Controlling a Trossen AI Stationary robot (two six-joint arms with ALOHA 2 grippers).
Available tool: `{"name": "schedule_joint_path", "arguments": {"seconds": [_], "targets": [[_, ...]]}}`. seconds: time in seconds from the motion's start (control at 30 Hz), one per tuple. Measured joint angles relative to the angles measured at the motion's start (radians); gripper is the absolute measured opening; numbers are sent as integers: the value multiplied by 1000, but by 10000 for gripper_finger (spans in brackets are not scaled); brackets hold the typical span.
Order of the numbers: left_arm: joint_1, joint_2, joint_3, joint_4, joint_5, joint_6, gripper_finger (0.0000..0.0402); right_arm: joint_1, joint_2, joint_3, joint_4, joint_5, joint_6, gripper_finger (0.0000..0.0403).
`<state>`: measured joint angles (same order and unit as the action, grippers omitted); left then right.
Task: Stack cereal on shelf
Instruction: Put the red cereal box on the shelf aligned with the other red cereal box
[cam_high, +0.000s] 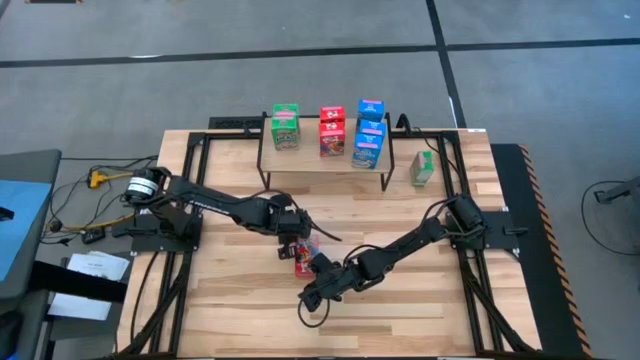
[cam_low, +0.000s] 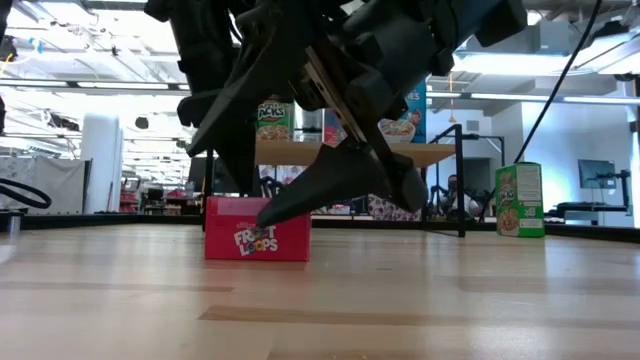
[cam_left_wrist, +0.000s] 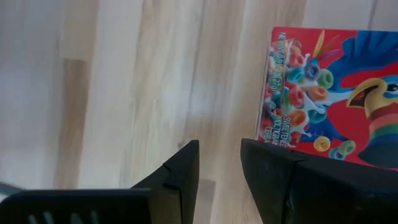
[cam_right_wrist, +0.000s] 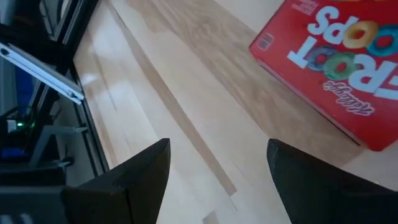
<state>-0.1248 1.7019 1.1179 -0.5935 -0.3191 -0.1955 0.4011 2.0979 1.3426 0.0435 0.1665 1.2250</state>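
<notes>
A red cereal box (cam_high: 306, 256) lies flat on the tabletop, printed front up, also seen in the low view (cam_low: 257, 240). My left gripper (cam_high: 290, 242) is partly open and slants down at the box's far-left edge (cam_left_wrist: 268, 93). My right gripper (cam_high: 313, 297) is open just above the table on the box's near side, with only bare wood between its fingers (cam_right_wrist: 217, 168). The shelf (cam_high: 320, 163) stands at the far middle of the table. On it are green (cam_high: 285, 126), red (cam_high: 332, 131) and blue (cam_high: 370, 130) boxes. My left gripper has its slightly parted fingers (cam_left_wrist: 273, 180) right beside the red box's long edge (cam_left_wrist: 266, 134), slanting down from the table's left. I cannot tell whether they touch it. The box lies flat on the table.
A green cereal box (cam_high: 423, 167) stands upright on the table to the right of the shelf, also visible in the low view (cam_low: 519, 200). Bare wood stretches along the table's near edge (cam_high: 400, 330). Black frame rails (cam_high: 470, 290) run along both sides.
</notes>
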Motion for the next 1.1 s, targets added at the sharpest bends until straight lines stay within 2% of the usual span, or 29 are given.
{"name": "schedule_joint_path", "arguments": {"seconds": [0.13,0.33,0.7,1.1], "targets": [[17,16,-9,39,29,33,108,-5,0,0,-9,0,-2,290],[37,35,-11,35,12,43,108,-5,0,0,-10,-2,-10,290],[43,74,-11,74,79,42,108,-5,0,0,-12,0,-49,290],[42,82,-11,63,102,42,108,-13,-36,0,-34,62,-151,290]]}}
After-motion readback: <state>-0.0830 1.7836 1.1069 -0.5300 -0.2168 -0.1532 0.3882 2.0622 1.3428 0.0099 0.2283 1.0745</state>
